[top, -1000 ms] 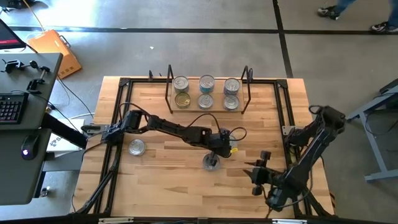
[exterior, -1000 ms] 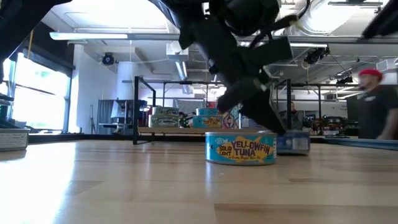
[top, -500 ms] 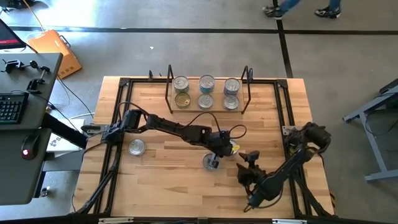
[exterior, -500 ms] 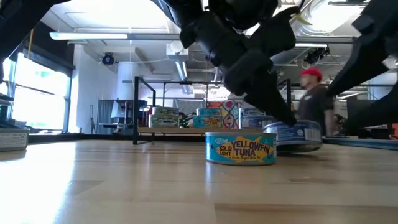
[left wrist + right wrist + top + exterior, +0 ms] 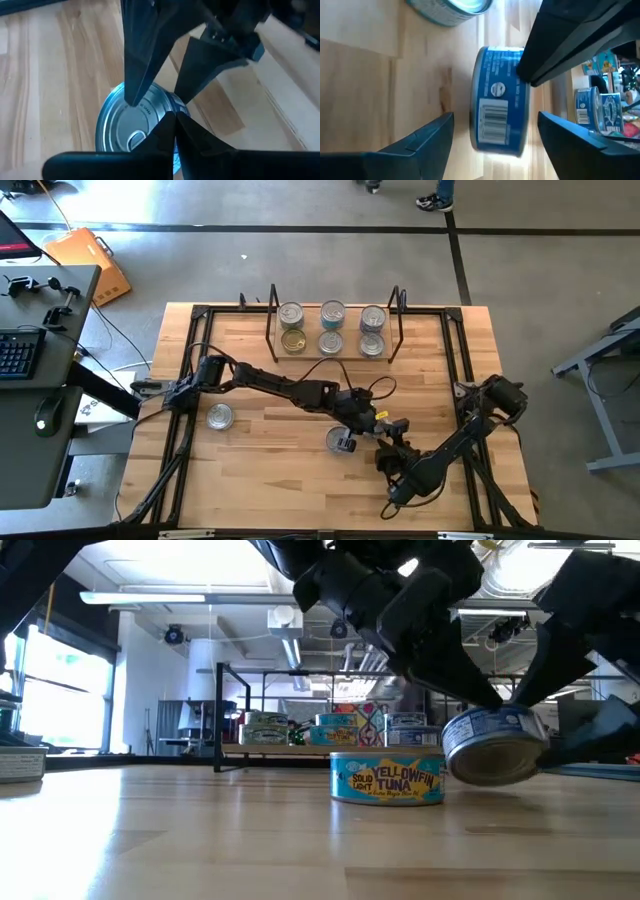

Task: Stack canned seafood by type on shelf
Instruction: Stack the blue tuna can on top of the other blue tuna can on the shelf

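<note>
Tins of seafood stand upright in two rows, some stacked two high, on the shelf (image 5: 311, 330) at the far side of the table (image 5: 260, 470). One blue-labelled tuna can (image 5: 338, 440) sits tipped up near the table's centre, between the two robot arms.

The left gripper (image 5: 346, 434), reaching in from the left, has its fingers clamped together, with the tips against the can's rim. The left wrist view shows the silver pull-tab lid (image 5: 131, 131) partly covered by those closed fingers (image 5: 167, 131). Whether they nip the rim or only press on it cannot be told.

The right gripper (image 5: 390, 446), just right of the can, is spread wide. Its fingers (image 5: 422, 136) stand either side of the can (image 5: 500, 95) without touching it, and the barcode side of the label faces its wrist camera.

In the low view the can (image 5: 495, 745) leans clear of flat, so its short axis is well off vertical and one round face is turned to the near side. The arms hide its upper edge.

A Yellowfin Tuna can (image 5: 387, 778) rests flat and upright on the wood, just left of the tipped one in the low view. Another silver-lidded can (image 5: 220, 417) lies flat towards the table's left. Labels on the shelf tins are too small to read from above.
</note>
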Robot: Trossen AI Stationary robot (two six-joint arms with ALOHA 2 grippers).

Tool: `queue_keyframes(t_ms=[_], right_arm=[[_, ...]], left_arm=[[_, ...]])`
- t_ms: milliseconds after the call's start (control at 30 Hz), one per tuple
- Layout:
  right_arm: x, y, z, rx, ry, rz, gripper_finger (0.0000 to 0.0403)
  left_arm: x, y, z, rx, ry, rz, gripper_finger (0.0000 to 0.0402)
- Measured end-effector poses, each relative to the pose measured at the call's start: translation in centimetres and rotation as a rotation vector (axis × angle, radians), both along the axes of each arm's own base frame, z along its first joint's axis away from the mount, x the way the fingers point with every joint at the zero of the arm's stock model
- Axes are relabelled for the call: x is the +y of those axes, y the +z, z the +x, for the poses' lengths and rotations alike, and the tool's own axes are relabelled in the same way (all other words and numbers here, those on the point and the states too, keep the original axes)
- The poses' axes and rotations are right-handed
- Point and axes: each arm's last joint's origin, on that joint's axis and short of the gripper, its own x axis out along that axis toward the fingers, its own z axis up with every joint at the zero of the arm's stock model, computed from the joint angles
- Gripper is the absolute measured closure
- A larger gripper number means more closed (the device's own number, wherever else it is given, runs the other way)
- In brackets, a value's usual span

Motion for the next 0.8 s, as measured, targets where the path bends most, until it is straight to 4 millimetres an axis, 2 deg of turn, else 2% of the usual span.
queue_keyframes(t_ms=[133,333,433,567,700,800], right_arm=[[-0.2,0.0,0.2,-0.014,-0.016,0.003,0.0167],[-0.2,0.0,0.1,-0.002,-0.020,0.015,0.0283],[-0.2,0.0,0.1,0.024,-0.033,0.052,0.0282],[-0.2,1.0,-0.2,0.025,-0.051,0.091,0.0282],[-0.7,3.3,-0.3,-0.027,-0.052,0.106,0.0282],[-1.9,5.1,0.1,-0.093,-0.055,0.086,0.0282]], left_arm=[[0.0,0.3,0.0,-0.008,0.016,-0.019,0.0401],[0.2,0.3,0.1,-0.002,0.037,-0.036,0.0398],[0.7,1.3,-0.6,0.032,0.051,-0.029,0.0383],[1.5,5.1,-2.3,0.046,0.102,0.020,0.0363],[1.5,8.0,-4.7,0.095,0.238,0.170,0.0359],[0.3,10.0,-6.6,0.077,0.321,0.263,0.0362]])
